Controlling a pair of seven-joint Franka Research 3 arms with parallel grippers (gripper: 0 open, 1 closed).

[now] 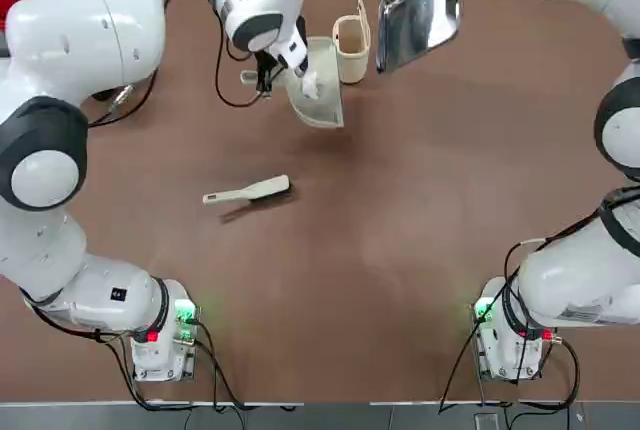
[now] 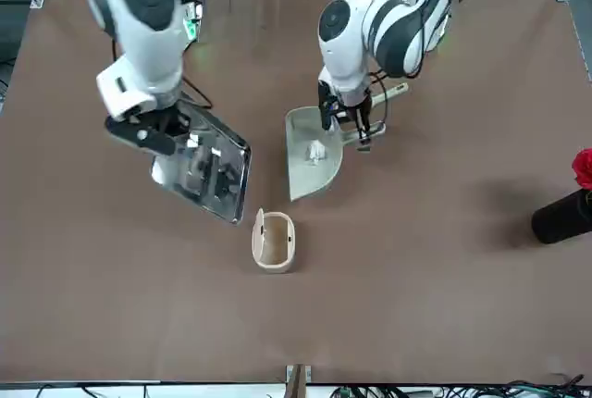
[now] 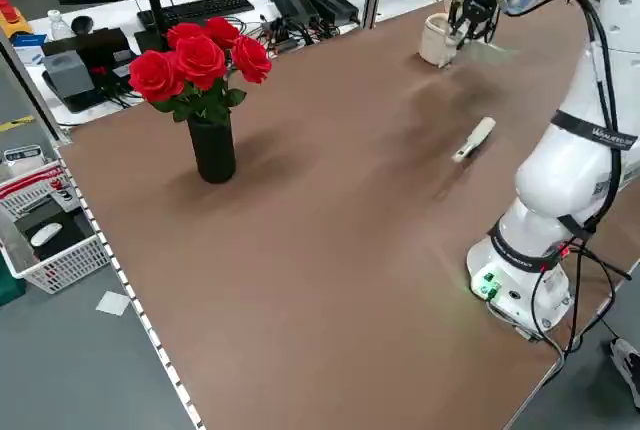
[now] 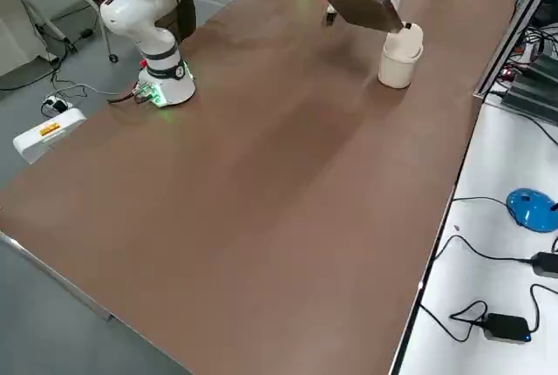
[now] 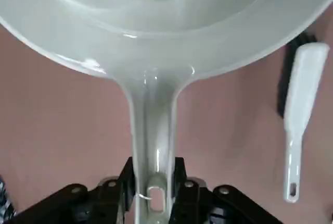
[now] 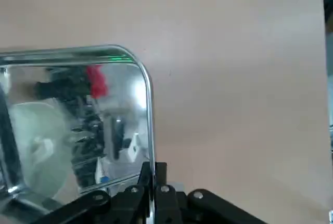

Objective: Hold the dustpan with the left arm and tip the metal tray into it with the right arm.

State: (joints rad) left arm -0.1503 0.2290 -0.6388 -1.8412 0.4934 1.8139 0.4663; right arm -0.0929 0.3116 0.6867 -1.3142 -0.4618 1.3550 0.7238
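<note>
Left gripper (image 5: 153, 195) clamps dustpan (image 1: 318, 90) handle, scoop mouth facing metal tray (image 1: 420, 18), held tilted and aloft by the rim-pinching right gripper (image 6: 153, 190), beyond the bin (image 1: 351, 48).

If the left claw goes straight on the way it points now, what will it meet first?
The left claw is shut on the dustpan's handle, but just where it points, and so what it would first meet, is unclear.

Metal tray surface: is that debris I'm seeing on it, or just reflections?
Mostly reflections: in the right wrist view the metal tray, pinched at its rim by the right end effector, mirrors the red roses and the dustpan; in the front view the tray shows bright glare patches, so leftover debris can't be ruled out.
</note>
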